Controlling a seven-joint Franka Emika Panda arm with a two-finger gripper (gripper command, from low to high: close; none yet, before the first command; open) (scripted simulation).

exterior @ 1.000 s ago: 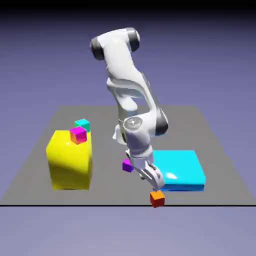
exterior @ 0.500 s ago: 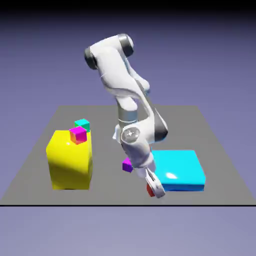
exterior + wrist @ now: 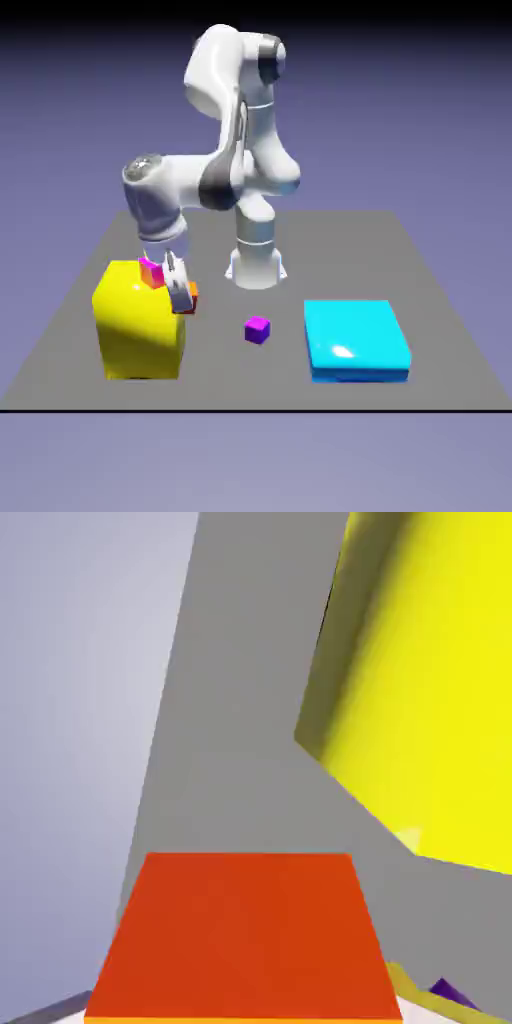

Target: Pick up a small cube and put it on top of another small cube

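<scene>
Pincer (image 3: 183, 296) clenched on the small cube (image 3: 189, 293): orange and red show between the fingers in the exterior view, and in the hand view a flat red-orange face fills the bottom middle, hiding both tips. A second ago it stood open over that cube at the near edge of the worktop (image 3: 440, 330), just left of the cyan slab's near corner. Since then the jaws have shut and the arm has swung to the exterior view's left, so I now have the cube off the surface, hanging by the upper right edge of the yellow block (image 3: 138, 325).

My read: pick is done, carry is under way, placing not done. The magenta-topped tiny cube (image 3: 150, 270) sits on the yellow block just up and left of the pincer and looks like the probable target, but I can't confirm that from here. The teal cube seen behind it earlier is now hidden by the arm.

Purple tiny cube (image 3: 257, 329) hasn't moved, alone between block and cyan slab (image 3: 356, 338).

Surfaces: all rendered, hard-edged, uniform colour, no texture. Cubes have sharp corners and flat faces, so stacking needs square alignment. Cyan slab is low and flat with a glossy highlight; yellow block is tall with slightly rounded edges, also glossy. Worktop plain grey, flat.
</scene>
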